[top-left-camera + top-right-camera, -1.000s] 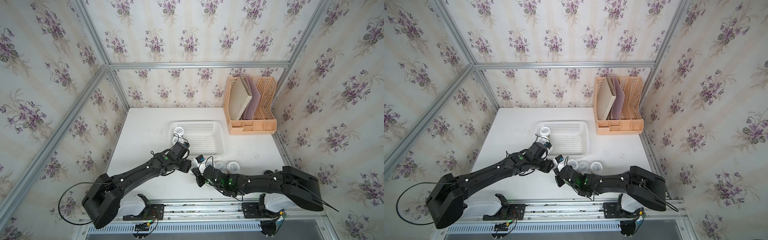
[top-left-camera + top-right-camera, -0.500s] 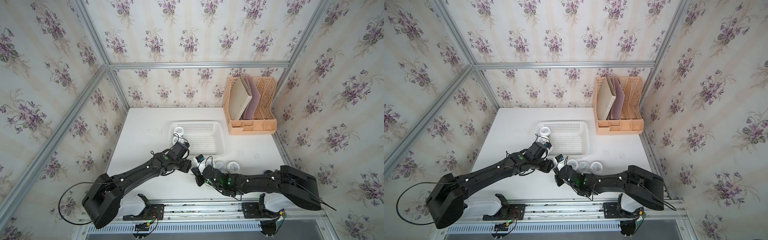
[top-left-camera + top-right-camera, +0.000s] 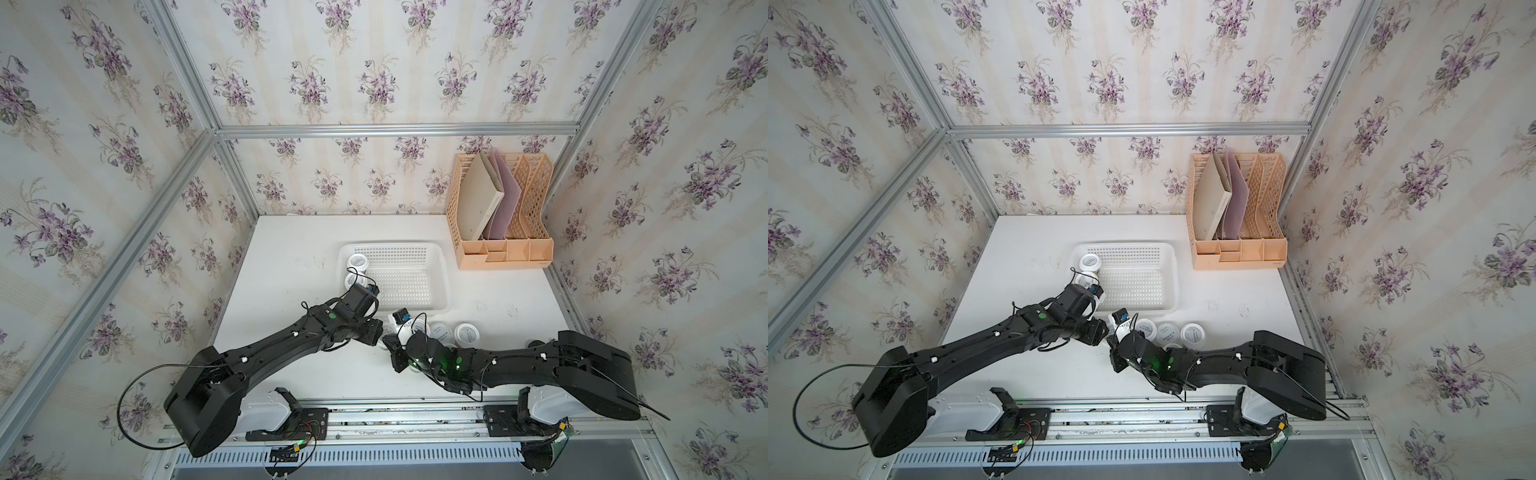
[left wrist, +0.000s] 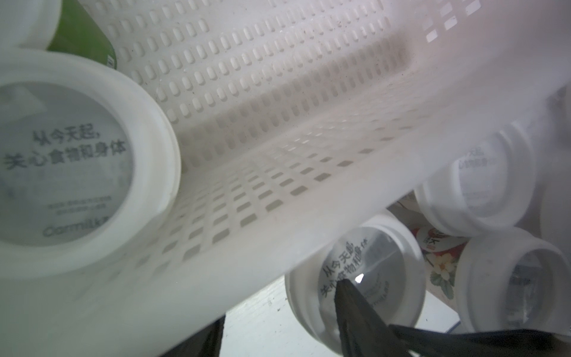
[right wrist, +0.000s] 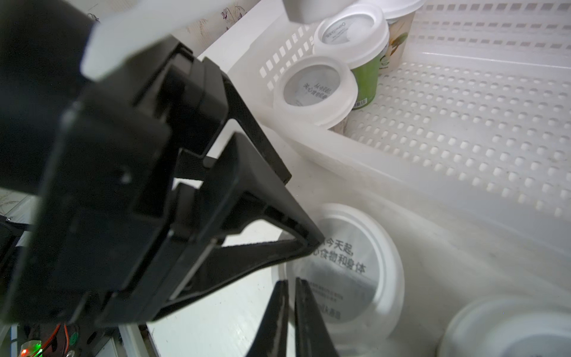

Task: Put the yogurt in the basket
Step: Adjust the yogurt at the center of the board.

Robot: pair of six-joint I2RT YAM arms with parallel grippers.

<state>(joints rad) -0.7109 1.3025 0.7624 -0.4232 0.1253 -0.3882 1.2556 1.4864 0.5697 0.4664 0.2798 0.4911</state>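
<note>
Each grey lid disc read "从今天起, 关心食物和身体" with "Oarmilk" printed below, clearest in the left wrist view on the small round yogurt cups (image 4: 68, 163) with white rimmed plastic lids and green or flower-printed bodies. Three of these stood in the shallow white perforated plastic basket (image 3: 407, 274), bunched at its 9 o'clock end. Both top views showed only two of those lids, the left wrist covering the rest. Just outside the basket's 6 o'clock rim, three more cups (image 3: 1168, 332) sat in a row running 9 to 3 o'clock on the flat white table (image 3: 291, 270). A further cup (image 5: 340, 269) sat under both sets of fingertips, and any others were hidden by the right arm. Every cup stood upright, lid up, long axis vertical; the basket's long side ran 9 to 3 o'clock. The black left gripper (image 4: 344, 282) had its fingers part open, holding nothing. The black right gripper (image 5: 290, 282) was pinched to a slit, also empty, over that lid's edge. One peach-orange mesh file rack (image 3: 503, 216) at 2 o'clock held beige and mauve folders
</note>
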